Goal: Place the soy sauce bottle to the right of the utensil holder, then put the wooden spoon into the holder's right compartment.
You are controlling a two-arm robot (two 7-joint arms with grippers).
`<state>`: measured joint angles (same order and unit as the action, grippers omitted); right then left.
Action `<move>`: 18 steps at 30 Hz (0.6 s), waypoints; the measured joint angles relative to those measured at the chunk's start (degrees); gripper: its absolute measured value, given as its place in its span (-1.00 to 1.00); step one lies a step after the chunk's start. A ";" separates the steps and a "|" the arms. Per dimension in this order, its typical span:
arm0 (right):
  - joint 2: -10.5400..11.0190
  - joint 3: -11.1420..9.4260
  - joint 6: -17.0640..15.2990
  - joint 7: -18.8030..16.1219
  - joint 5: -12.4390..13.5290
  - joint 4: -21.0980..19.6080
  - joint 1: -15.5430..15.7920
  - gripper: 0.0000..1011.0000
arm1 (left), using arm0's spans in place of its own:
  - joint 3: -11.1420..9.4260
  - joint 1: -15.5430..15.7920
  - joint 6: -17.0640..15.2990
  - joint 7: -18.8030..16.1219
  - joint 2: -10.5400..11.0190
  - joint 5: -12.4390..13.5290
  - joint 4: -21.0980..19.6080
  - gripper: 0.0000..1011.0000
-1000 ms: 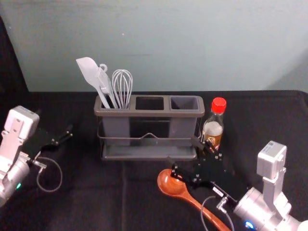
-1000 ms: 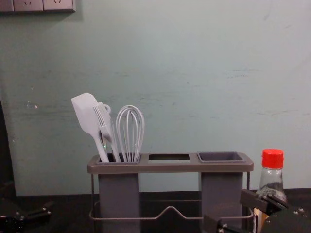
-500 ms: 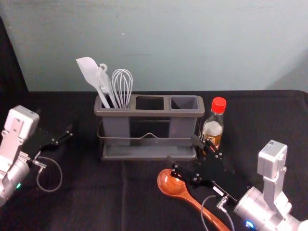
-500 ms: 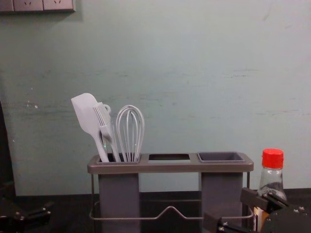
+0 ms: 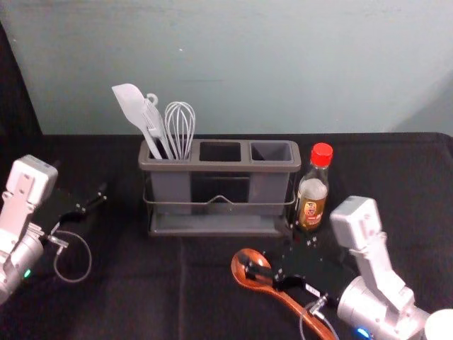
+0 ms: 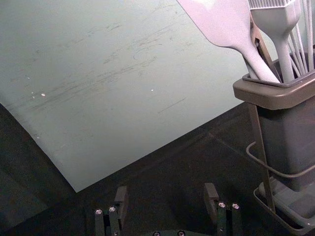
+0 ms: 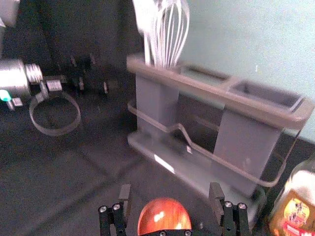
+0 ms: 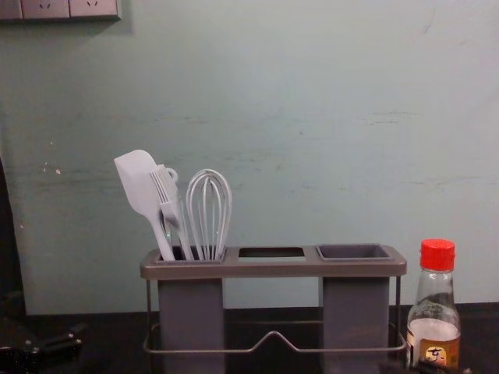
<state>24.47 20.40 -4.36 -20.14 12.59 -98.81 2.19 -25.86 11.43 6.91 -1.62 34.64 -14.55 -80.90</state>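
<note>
The soy sauce bottle (image 5: 312,191) stands upright just right of the utensil holder (image 5: 220,168), apart from my grippers. In the head view the right gripper (image 5: 272,249) is open above the wooden spoon (image 5: 256,274), which lies on the cloth in front of the holder. Between its spread fingers, the right gripper (image 7: 170,200) has the spoon's bowl (image 7: 164,215) below in the right wrist view. My left gripper (image 5: 80,183) is parked at the left, and the left gripper (image 6: 166,200) is open and holds nothing in its wrist view.
A white spatula (image 5: 132,106), a brush and a whisk (image 5: 180,126) stand in the holder's left compartment. Its middle and right compartments (image 5: 271,151) hold nothing visible. Behind the black-covered table (image 5: 127,297) rises a pale wall.
My right gripper has lowered and turned, over the spoon. The bottle stays put, and its label now shows. The left arm is still.
</note>
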 joint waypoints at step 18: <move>-1.04 6.31 -42.84 -0.49 -7.91 -6.17 -11.02 0.98 | 0.00 0.00 0.00 0.00 0.00 0.00 0.00 1.00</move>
<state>23.43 26.71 -47.20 -20.63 4.68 -104.98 -8.83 -25.86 11.43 6.91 -1.62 34.64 -14.55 -80.90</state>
